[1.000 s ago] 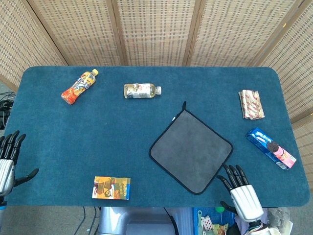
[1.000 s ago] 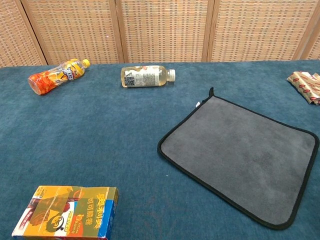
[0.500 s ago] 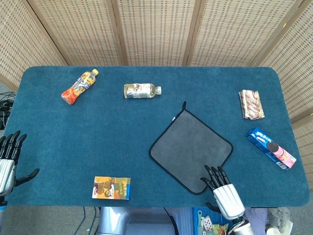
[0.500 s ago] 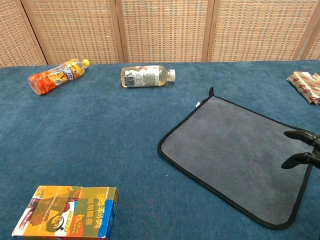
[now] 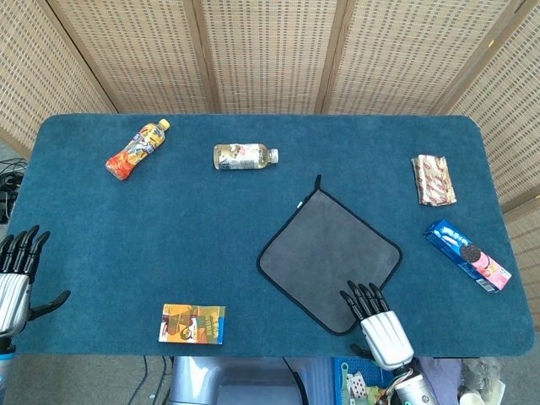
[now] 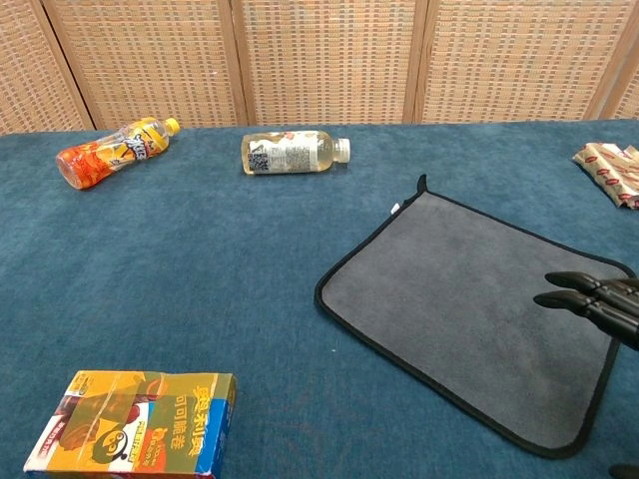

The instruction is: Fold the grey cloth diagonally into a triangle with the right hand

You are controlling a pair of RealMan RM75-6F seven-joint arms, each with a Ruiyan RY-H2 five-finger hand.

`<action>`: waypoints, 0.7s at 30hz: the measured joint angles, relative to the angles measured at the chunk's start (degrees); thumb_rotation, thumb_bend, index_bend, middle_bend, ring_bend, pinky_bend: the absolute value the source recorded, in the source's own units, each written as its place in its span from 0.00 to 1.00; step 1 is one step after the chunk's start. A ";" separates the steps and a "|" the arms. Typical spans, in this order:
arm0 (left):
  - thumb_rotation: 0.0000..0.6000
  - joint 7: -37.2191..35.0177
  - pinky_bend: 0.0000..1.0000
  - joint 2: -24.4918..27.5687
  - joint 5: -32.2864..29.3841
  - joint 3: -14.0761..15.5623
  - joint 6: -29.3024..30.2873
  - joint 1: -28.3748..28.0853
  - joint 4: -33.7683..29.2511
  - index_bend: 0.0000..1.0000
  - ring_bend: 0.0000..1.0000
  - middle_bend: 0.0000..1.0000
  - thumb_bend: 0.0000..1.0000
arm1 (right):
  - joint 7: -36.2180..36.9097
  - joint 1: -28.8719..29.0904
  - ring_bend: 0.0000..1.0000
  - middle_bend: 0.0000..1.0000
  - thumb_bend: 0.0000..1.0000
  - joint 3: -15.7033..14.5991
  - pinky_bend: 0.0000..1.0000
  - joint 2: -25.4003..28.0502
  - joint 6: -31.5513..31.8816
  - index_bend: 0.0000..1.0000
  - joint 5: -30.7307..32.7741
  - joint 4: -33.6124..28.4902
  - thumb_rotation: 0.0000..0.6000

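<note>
Hovering right hand (image 5: 377,321) over grey cloth (image 5: 325,253); labels seemingly illegible.

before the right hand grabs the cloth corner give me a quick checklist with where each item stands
1. Grey cloth lies flat and unfolded: ok.
2. Right hand holds nothing, fingers apart: ok.
3. Right hand at the cloth's near corner: ok, its fingertips reach over the near edge.
4. Fingers touching the cloth: not yet, they hover above it.
5. Fold path to the far corner with the loop: ok, the clear bottle lies beyond it, nothing on the cloth.
6. Left hand away from the cloth: ok, at the table's left edge, open.
</note>
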 measured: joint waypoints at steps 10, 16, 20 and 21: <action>1.00 -0.18 0.00 0.03 0.03 0.00 0.16 0.04 -0.04 0.00 0.00 0.00 0.15 | 0.04 0.48 0.00 0.00 0.00 0.11 0.00 -1.85 -1.15 0.06 1.50 0.21 1.00; 1.00 -0.43 0.00 0.08 -0.21 -0.13 0.26 0.11 0.05 0.00 0.00 0.00 0.15 | -0.08 1.06 0.00 0.00 0.00 0.68 0.00 -3.11 -2.26 0.06 2.88 1.21 1.00; 1.00 -0.21 0.00 -0.01 -0.27 -0.12 -0.02 -0.03 0.05 0.00 0.00 0.00 0.15 | -0.01 1.43 0.00 0.00 0.00 1.13 0.00 -3.73 -2.69 0.06 3.73 1.79 1.00; 1.00 -0.18 0.00 -0.04 -0.27 -0.10 -0.05 -0.04 0.08 0.00 0.00 0.00 0.15 | 0.03 1.48 0.00 0.00 0.00 1.15 0.00 -3.90 -2.77 0.06 3.88 1.90 1.00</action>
